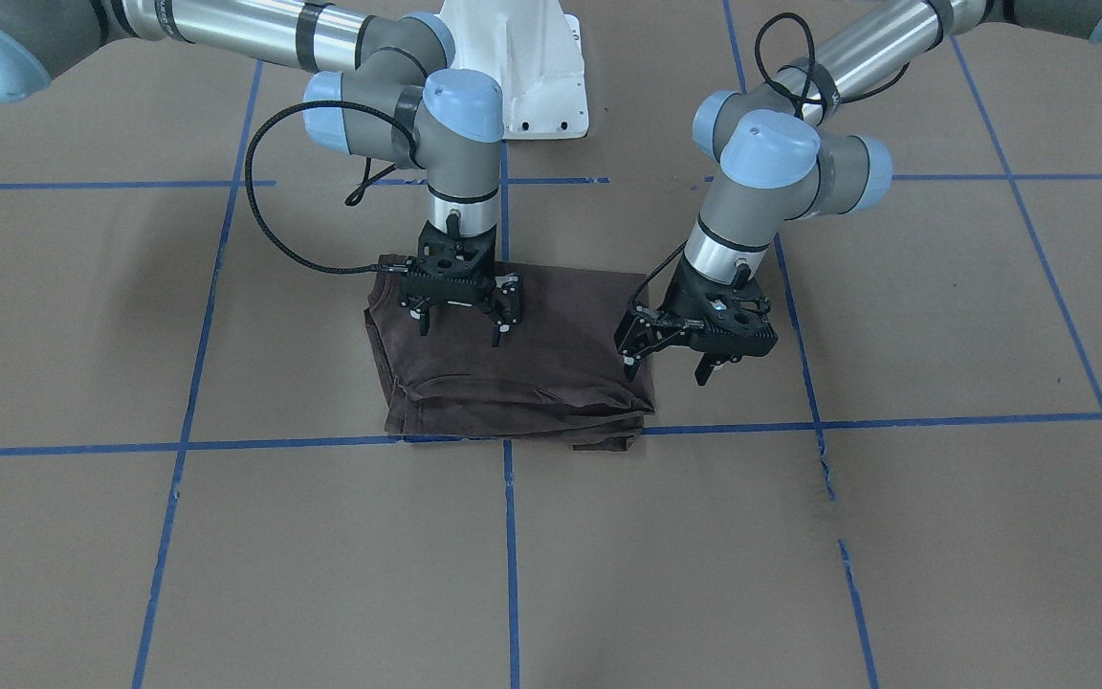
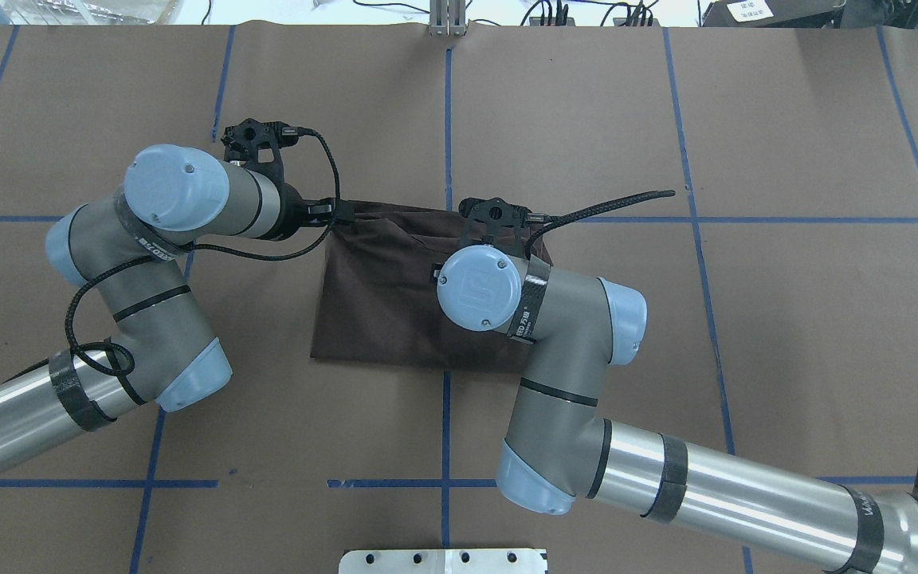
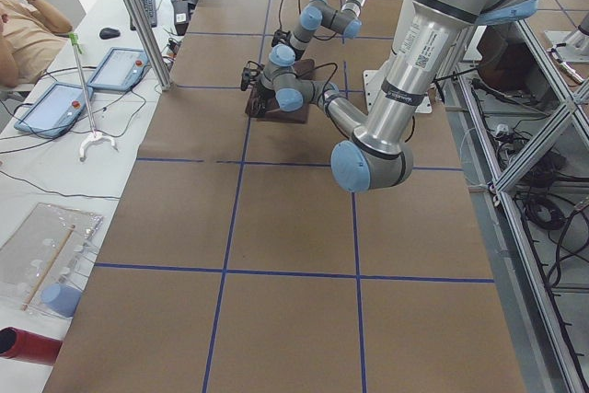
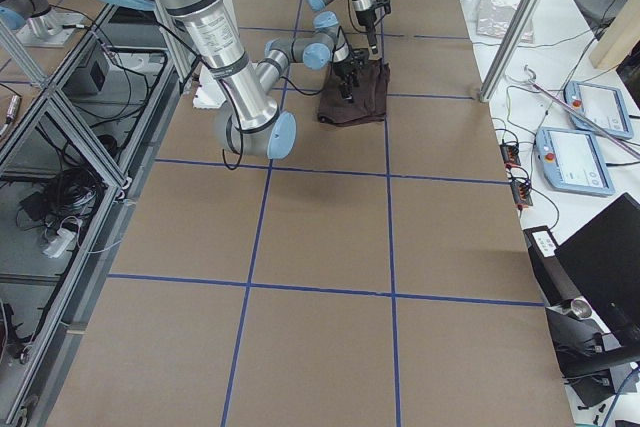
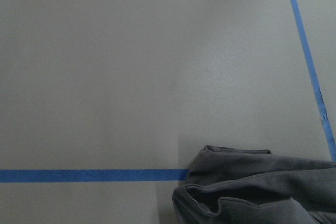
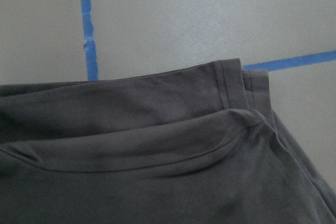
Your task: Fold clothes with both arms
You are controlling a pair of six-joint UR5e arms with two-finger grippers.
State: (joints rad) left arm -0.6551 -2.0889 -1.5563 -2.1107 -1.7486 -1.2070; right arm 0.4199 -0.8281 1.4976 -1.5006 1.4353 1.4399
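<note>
The clothes are a single dark brown T-shirt (image 1: 532,368), folded into a thick rectangle on the brown paper-covered table (image 1: 895,536); it also shows from overhead (image 2: 379,295). My right gripper (image 1: 461,330) hovers open just above the shirt's half on that view's right, holding nothing. My left gripper (image 1: 666,362) is open and empty, tilted, just beside the shirt's edge on the view's left. The left wrist view catches only a folded corner of the shirt (image 5: 252,190). The right wrist view is filled by layered hems of the shirt (image 6: 157,156). From overhead the right gripper's fingers are mostly hidden under the wrist.
The white pedestal base (image 1: 532,67) stands behind the shirt. Blue tape lines (image 1: 511,536) grid the table. Off the table's far side are tablets (image 3: 51,103) and a seated person (image 3: 23,29). An aluminium post (image 3: 138,20) rises at the table's edge.
</note>
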